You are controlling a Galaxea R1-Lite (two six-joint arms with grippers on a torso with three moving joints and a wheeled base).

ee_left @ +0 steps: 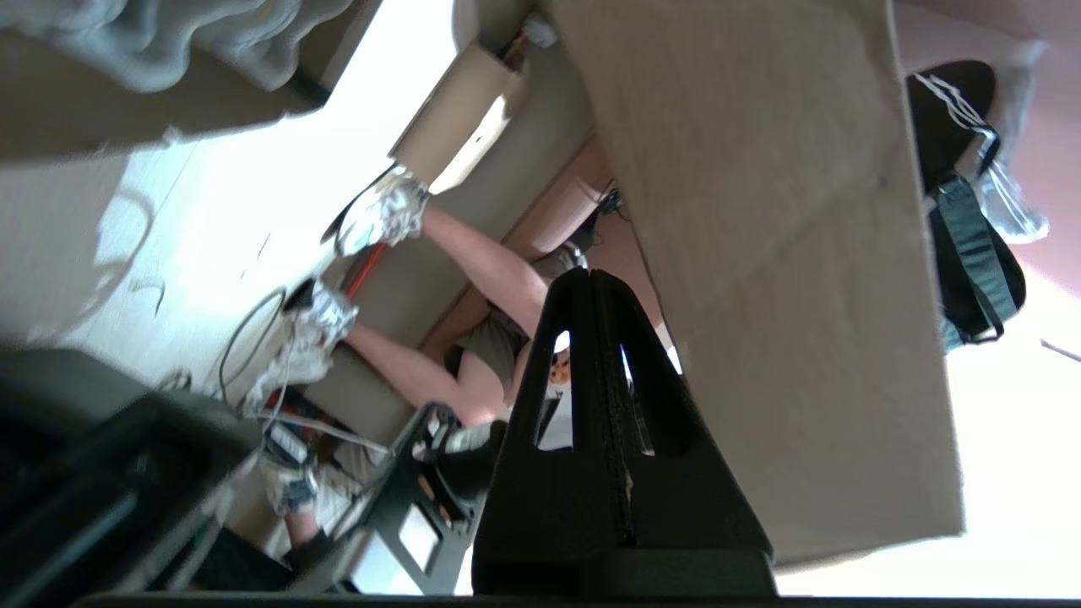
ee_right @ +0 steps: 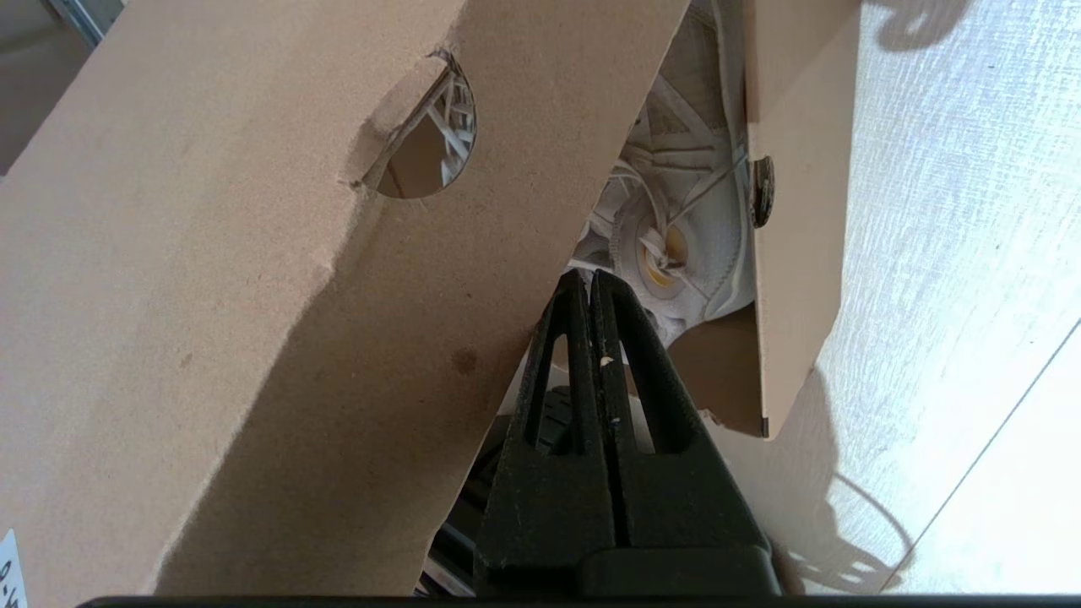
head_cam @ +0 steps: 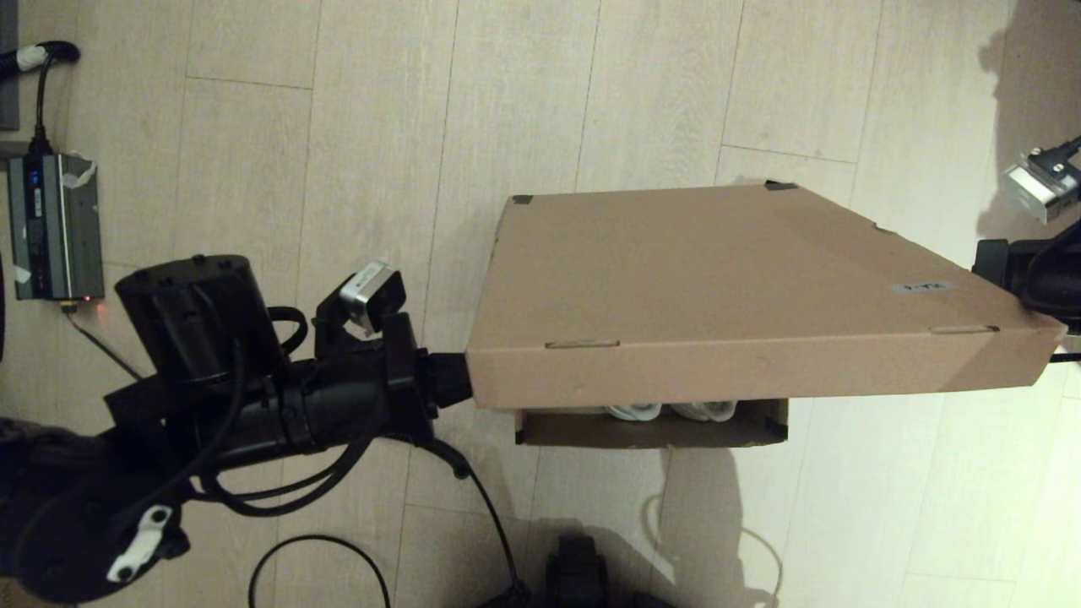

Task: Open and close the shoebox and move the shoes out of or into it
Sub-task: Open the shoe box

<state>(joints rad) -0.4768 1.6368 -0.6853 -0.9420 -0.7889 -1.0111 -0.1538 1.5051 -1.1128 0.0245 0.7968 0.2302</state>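
The brown shoebox has its lid (head_cam: 718,279) swung up and tilted over the low box base (head_cam: 574,431). The toes of the white shoes (head_cam: 642,411) peek out between the two. My left gripper (ee_left: 591,277) is shut with nothing in it and sits at the lid's left front corner, the lid (ee_left: 785,253) right beside its fingers. My right gripper (ee_right: 589,274) is also shut and empty. It rests under the lid's right edge (ee_right: 253,295), pointing at a white shoe (ee_right: 676,245) inside the box wall (ee_right: 798,211).
The box stands on a pale wood floor (head_cam: 591,101). A grey power unit (head_cam: 55,224) with cables lies at the far left, and more cables (head_cam: 312,549) run near my base. A seated person (ee_left: 473,279) and a black bag (ee_left: 963,194) show in the left wrist view.
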